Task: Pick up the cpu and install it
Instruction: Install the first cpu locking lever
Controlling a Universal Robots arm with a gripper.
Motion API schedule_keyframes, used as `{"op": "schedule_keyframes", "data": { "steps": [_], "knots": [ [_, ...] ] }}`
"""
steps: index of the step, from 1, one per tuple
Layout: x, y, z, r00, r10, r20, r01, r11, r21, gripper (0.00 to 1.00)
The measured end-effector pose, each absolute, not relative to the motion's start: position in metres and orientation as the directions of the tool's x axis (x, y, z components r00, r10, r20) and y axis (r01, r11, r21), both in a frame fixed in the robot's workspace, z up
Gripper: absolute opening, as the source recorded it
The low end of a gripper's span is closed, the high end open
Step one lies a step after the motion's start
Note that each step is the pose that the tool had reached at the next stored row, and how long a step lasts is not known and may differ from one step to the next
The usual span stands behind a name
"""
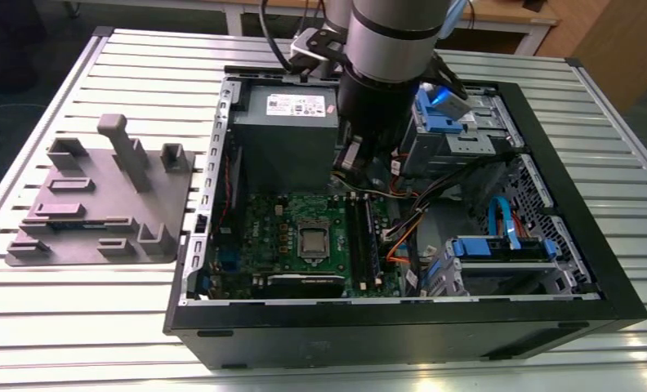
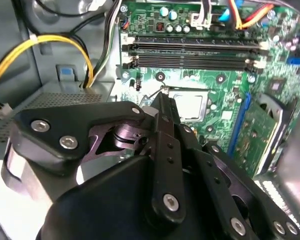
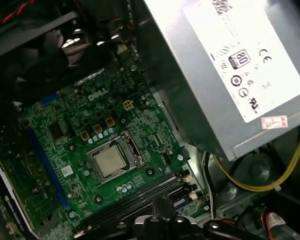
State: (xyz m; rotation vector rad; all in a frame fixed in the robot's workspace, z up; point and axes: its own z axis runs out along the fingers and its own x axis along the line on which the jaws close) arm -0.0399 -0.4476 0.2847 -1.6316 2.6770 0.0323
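Ribbed metal table, green motherboard, square silvery cpu seated, black gripper closed, empty.

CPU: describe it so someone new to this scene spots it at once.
Find the open black computer case on the slatted table, then the green motherboard on its floor. The cpu sits mid-board inside the silver socket frame: a flat, square, silvery-grey plate, unlike the long black memory slots beside it.

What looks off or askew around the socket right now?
Nothing stands out. The cpu sits flat and square inside the socket frame on the motherboard. The tool hovers over the board, holding nothing.
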Motion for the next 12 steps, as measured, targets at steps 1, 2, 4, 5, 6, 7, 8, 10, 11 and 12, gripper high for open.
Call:
{"op": "schedule_keyframes", "data": {
  "steps": [1, 2, 4, 5, 6, 7, 8, 10, 11, 12],
  "knots": [
    [-0.0399, -0.4476, 0.2835, -0.442, -0.897, -0.016, -0.897, 0.442, 0.014, 0.11],
    [-0.0399, -0.4476, 0.2826, -0.427, -0.904, -0.016, -0.904, 0.427, 0.014, 0.11],
    [-0.0399, -0.4476, 0.2811, -0.418, -0.908, -0.019, -0.908, 0.418, 0.016, 0.11],
    [-0.0398, -0.4477, 0.2804, -0.417, -0.908, -0.026, -0.909, 0.417, 0.019, 0.11],
    [-0.0398, -0.4476, 0.2795, -0.416, -0.909, -0.034, -0.909, 0.416, 0.022, 0.11],
    [-0.0399, -0.4476, 0.2785, -0.415, -0.909, -0.042, -0.91, 0.414, 0.026, 0.11],
    [-0.0399, -0.4476, 0.2777, -0.413, -0.909, -0.049, -0.911, 0.412, 0.029, 0.11],
    [-0.0399, -0.4476, 0.2758, -0.409, -0.91, -0.062, -0.912, 0.408, 0.035, 0.11],
    [-0.0399, -0.4475, 0.2747, -0.407, -0.911, -0.068, -0.913, 0.406, 0.038, 0.11],
    [-0.04, -0.4475, 0.2735, -0.404, -0.912, -0.073, -0.915, 0.403, 0.04, 0.11]
  ]
}}
